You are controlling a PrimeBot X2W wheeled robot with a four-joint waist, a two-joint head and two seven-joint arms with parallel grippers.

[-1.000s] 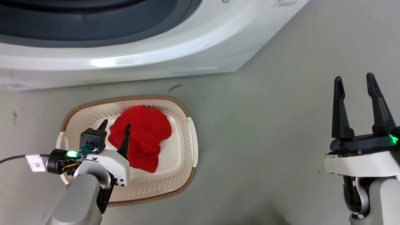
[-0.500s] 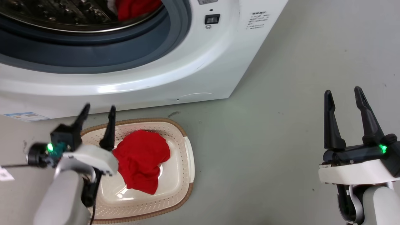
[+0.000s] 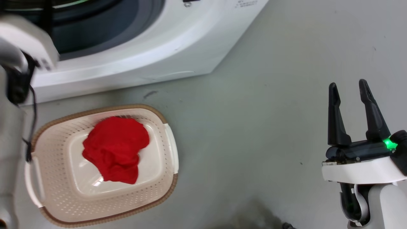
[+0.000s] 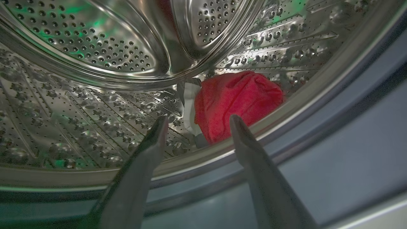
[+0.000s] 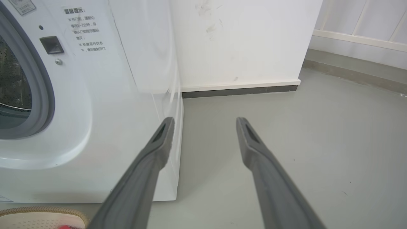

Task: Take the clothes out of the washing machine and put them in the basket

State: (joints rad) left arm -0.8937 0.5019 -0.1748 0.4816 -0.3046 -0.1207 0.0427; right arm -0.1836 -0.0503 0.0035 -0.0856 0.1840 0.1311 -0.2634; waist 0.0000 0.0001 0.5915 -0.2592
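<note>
We're on pick no. 2: one bright red soft garment (image 3: 116, 148) lies in the oval cream plastic basket (image 3: 152, 190); a 2nd red garment (image 4: 237, 101) w/ white strip sits inside the white front-loader washing machine (image 3: 159, 47). Left gripper (image 4: 198, 117) spread, empty, aimed at it; right gripper (image 3: 347, 83) spread, idle. Next we reach in, pinch fabric.

Head view, as I look down: grey floor (image 3: 254, 127) across the centre and right of the frame, with a short dark scuff mark (image 3: 149, 94) left of centre near the top and a small dark speck (image 3: 301, 163) at lower right. My right wrist view: white wall (image 5: 238, 41) at top centre, ending in a dark baseboard (image 5: 241, 91) at floor level. At upper right, a second pale wall (image 5: 365, 19) with a grey-brown strip (image 5: 353, 68) along its foot.
</note>
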